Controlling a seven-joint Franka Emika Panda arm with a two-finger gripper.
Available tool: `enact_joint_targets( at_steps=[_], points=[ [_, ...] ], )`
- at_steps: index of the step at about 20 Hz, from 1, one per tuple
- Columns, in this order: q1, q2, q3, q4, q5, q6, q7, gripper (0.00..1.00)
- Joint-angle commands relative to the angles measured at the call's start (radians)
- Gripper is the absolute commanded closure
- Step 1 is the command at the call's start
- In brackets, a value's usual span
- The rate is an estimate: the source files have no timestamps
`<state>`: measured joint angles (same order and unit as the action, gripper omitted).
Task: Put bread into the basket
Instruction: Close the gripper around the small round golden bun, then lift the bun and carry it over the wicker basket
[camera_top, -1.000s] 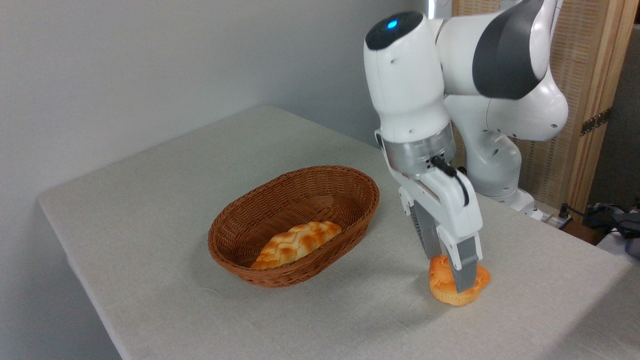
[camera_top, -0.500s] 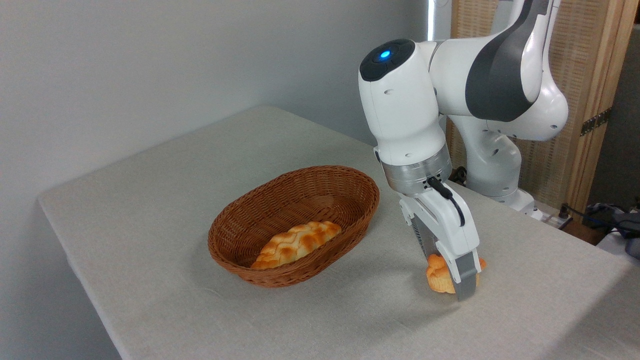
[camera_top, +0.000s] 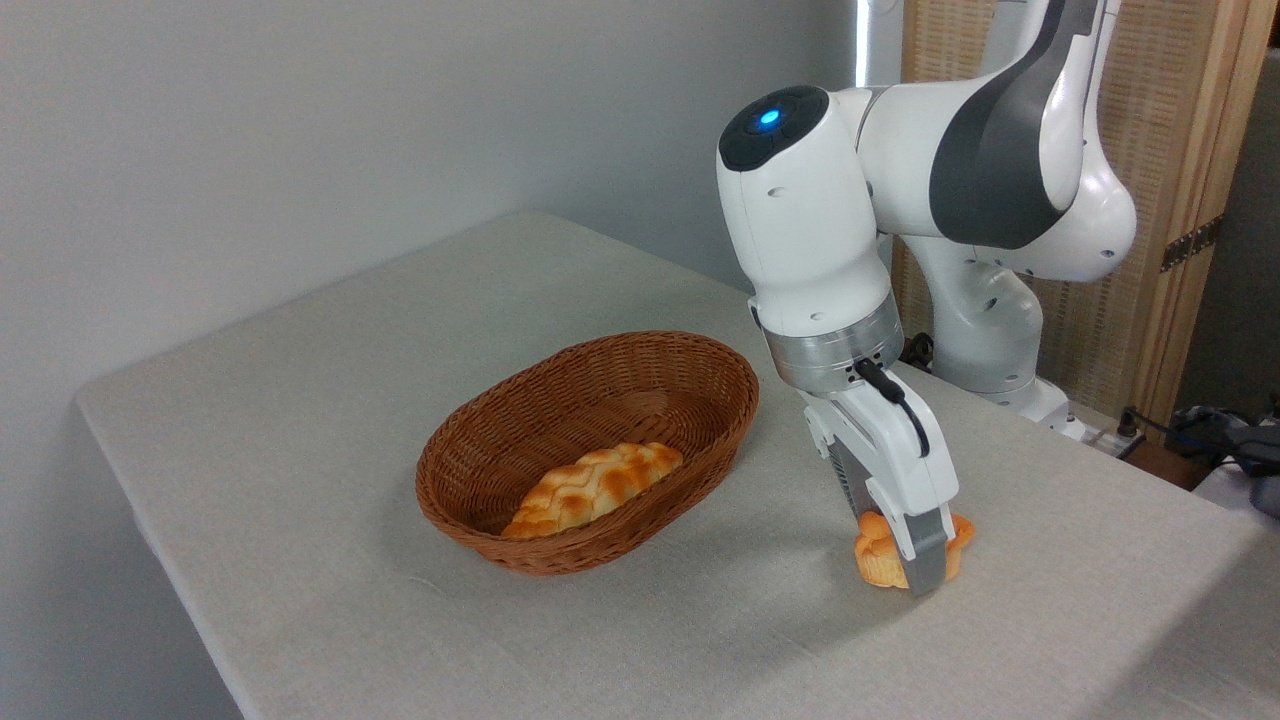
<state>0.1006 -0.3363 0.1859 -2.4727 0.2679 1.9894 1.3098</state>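
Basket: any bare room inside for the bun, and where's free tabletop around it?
Inside the basket, the braided loaf fills the near end; the far end is bare weave. The table is bare left of and behind the basket, and along the front edge. It is crowded to the right, where the gripper clamps the bun.

basket (camera_top: 700, 440) right half open | braided loaf (camera_top: 590, 487) fills left

I can read no text, label, brand, number or sign on anything around me in this view.
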Motion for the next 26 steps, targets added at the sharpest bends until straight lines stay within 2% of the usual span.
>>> enact_joint_targets(
  at_steps=[1, 3, 17, 21, 26],
  points=[
    [0.002, 0.005, 0.010, -0.009, 0.014, 0.011, 0.017, 0.57],
    [0.002, 0.005, 0.010, -0.009, 0.013, 0.008, 0.016, 0.62],
    [0.004, 0.003, 0.012, 0.017, 0.002, 0.002, 0.017, 0.68],
    [0.004, 0.032, 0.012, 0.167, -0.159, -0.107, 0.012, 0.68],
    [0.004, 0.071, 0.006, 0.369, -0.419, -0.254, -0.047, 0.66]
  ],
)
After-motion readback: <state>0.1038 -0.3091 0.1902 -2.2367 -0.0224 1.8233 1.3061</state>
